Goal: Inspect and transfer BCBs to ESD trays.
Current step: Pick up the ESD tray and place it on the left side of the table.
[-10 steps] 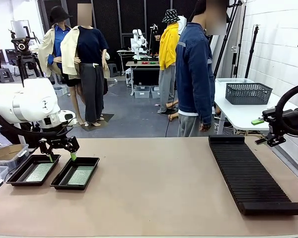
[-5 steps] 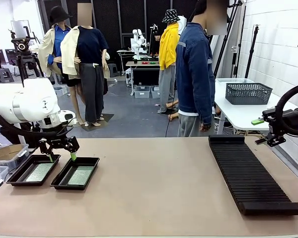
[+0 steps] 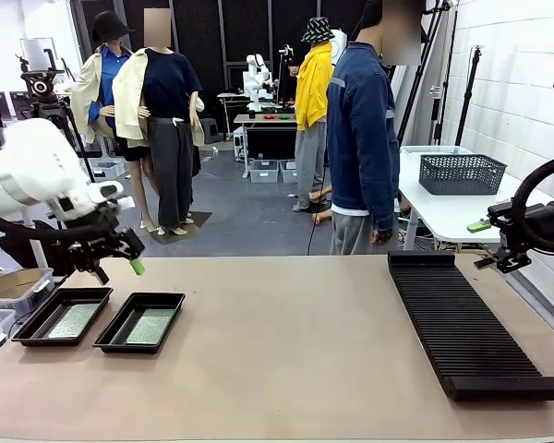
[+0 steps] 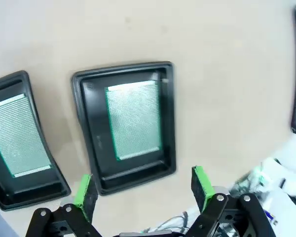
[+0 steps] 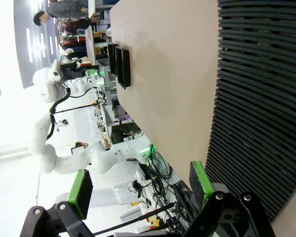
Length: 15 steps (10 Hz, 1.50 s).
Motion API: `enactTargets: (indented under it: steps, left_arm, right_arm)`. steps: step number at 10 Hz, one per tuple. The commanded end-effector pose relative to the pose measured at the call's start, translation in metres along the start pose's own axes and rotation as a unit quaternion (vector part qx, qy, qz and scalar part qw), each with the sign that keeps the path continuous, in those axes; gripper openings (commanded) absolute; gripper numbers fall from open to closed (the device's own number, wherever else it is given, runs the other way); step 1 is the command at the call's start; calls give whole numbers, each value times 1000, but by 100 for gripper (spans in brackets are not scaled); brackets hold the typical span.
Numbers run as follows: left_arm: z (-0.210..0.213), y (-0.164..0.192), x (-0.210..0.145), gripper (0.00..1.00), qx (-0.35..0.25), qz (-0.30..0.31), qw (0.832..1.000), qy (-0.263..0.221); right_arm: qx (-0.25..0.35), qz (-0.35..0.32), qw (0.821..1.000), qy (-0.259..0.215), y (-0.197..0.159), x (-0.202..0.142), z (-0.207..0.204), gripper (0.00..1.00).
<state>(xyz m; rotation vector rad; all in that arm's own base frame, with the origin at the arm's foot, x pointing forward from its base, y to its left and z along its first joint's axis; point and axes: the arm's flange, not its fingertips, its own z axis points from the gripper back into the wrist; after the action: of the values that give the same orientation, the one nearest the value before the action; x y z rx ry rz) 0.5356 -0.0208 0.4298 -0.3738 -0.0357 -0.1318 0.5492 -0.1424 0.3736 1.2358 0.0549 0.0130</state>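
Tan table (image 3: 286, 351); two trays (image 3: 140, 322) (image 3: 63, 316) at its left end, one BCB (image 4: 133, 120) (image 4: 16, 135) flat in each; left gripper (image 4: 144, 188) wide, empty, above them; right gripper (image 5: 140, 184) wide, empty, by the rack (image 3: 466, 329); transfer looks complete.

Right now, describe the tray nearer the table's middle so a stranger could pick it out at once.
Start at the tan table and go to its left end, where two black ESD trays sit side by side. The tray nearer the middle is the right-hand one, holding a green BCB; the other tray lies closer to the edge.
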Motion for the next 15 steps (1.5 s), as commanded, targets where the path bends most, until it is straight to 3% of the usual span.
enactTargets:
  steps: [1, 2, 6, 9, 12, 15]
  left_arm:
    - [28, 35, -7, 100, -86, -7, 996, 4]
    - [40, 51, -13, 100, -127, -17, 992, 0]
    - [70, 119, -47, 100, -232, 34, 969, -79]
    - [80, 162, -54, 100, -358, 74, 926, -97]
    - [76, 186, -52, 100, -408, 99, 902, -102]
    - [74, 195, -49, 100, -417, 114, 895, -104]
  right_arm:
    - [-3, 9, 1000, -4, 1, -3, -3, 100]
    - [-3, 9, 1000, -4, 1, -3, -3, 100]
    - [-3, 9, 1000, -4, 1, -3, -3, 100]
    - [-3, 9, 1000, -4, 1, -3, -3, 100]
    - [-3, 9, 1000, -4, 1, -3, -3, 100]
    - [-3, 9, 1000, -4, 1, -3, -3, 100]
